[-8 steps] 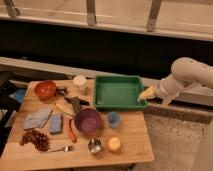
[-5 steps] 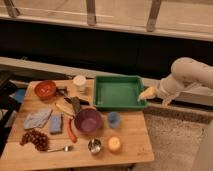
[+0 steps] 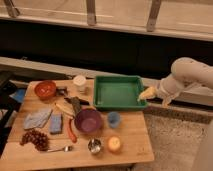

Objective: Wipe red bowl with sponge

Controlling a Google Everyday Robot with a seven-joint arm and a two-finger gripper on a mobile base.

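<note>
Dark wall and a rail run behind the wooden counter. My claw hangs off its right end, just beside the right rim of the green tray. It is apart.

Nothing of the job is begun, I judge. The sponge, the small blue slab, lies flat far to the left of my claw and nearer the front edge, past the tray and the purple bowl, between a grey cloth and a red chili. The red bowl stands upright farther left again, at the back corner, well apart from my claw.

I expect the sponge to be light and soft, giving under a squeeze. I would come straight down and take it across its long edges at the middle, low against the wood. The bowl looks light and stiff, with nothing bracing it, so it may skate or tip; I would press down into its floor, not sideways at the wall
</note>
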